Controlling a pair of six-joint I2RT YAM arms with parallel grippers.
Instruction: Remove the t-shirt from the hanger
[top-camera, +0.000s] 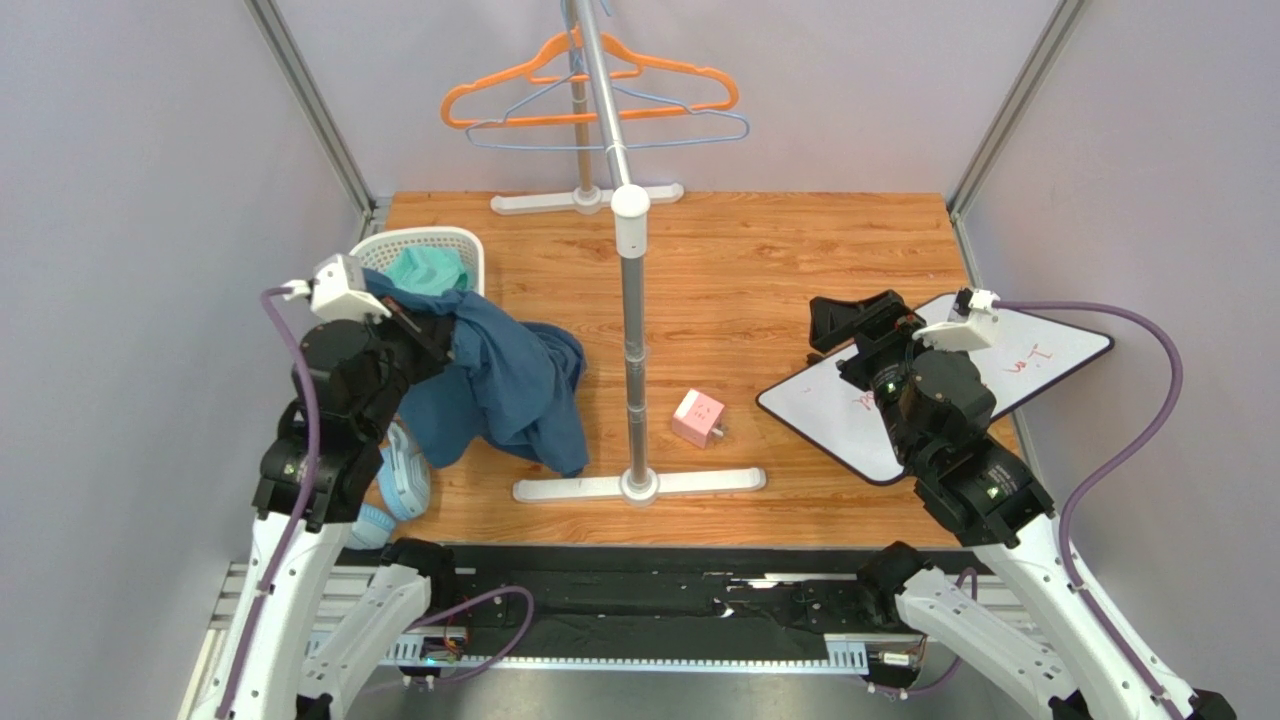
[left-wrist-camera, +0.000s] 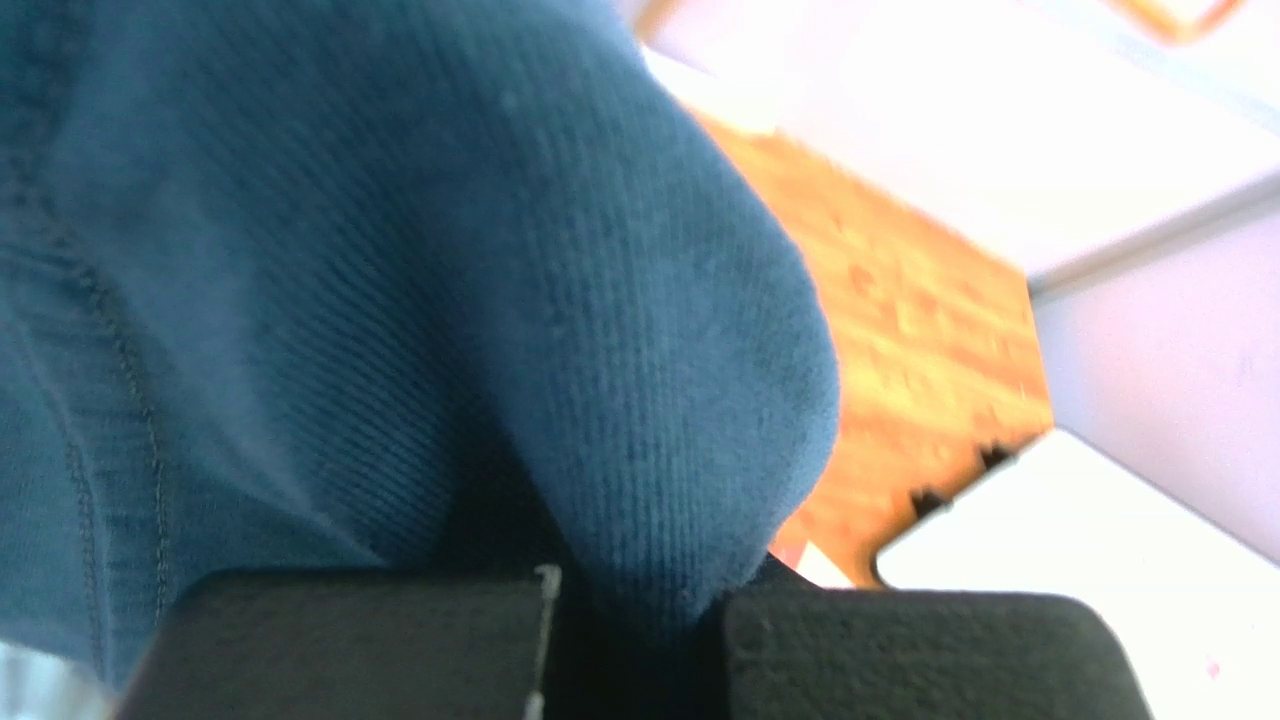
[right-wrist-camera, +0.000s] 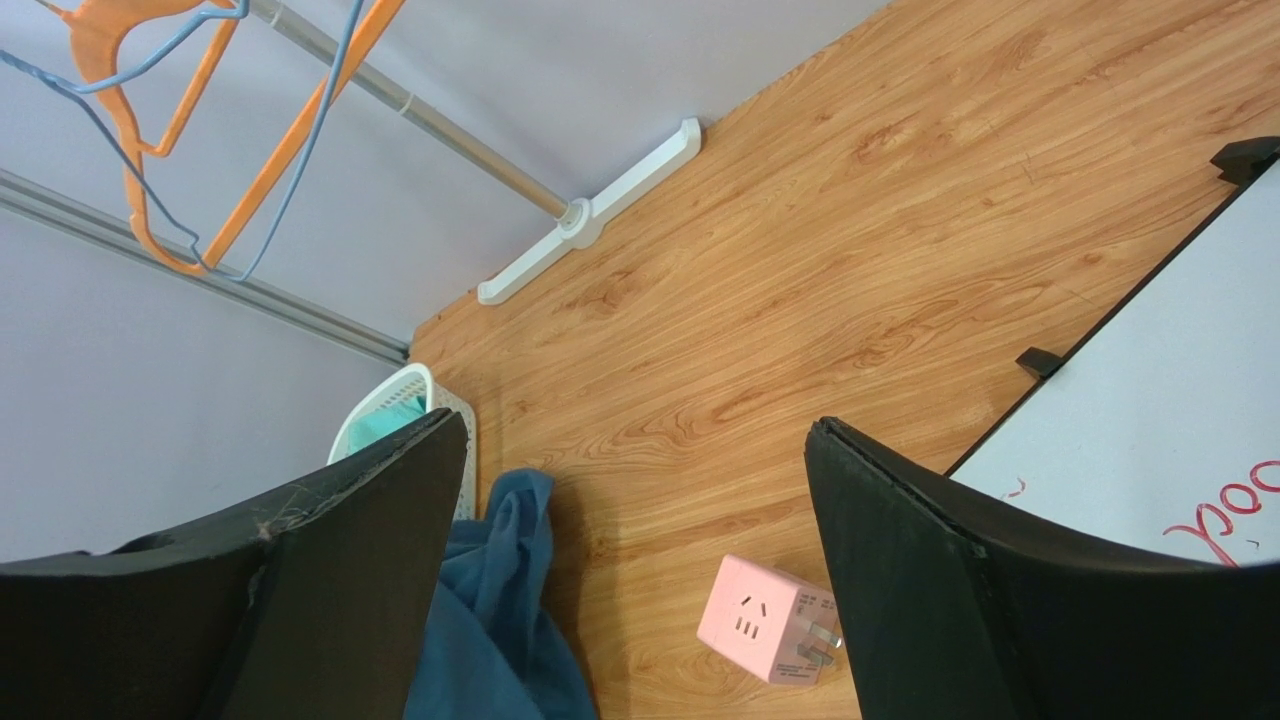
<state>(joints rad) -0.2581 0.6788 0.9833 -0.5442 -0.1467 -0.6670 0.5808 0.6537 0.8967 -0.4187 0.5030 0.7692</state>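
Observation:
The dark blue t-shirt (top-camera: 504, 383) hangs in a bunch from my left gripper (top-camera: 409, 323) down to the table, left of the rack pole. In the left wrist view the blue cloth (left-wrist-camera: 451, 300) fills the left and middle of the frame and is pinched between the two black fingers (left-wrist-camera: 346, 645). An orange hanger (top-camera: 586, 83) and a light blue wire hanger (top-camera: 609, 132) hang bare on the rack's top bar at the back. My right gripper (top-camera: 857, 323) is open and empty above the whiteboard's left end; its view shows the shirt (right-wrist-camera: 504, 600) at lower left.
The clothes rack's grey pole (top-camera: 631, 300) and white foot (top-camera: 639, 483) stand mid-table. A pink plug cube (top-camera: 699, 417) lies right of the pole. A white basket (top-camera: 428, 255) holds teal cloth at the left. A whiteboard (top-camera: 962, 383) lies at the right.

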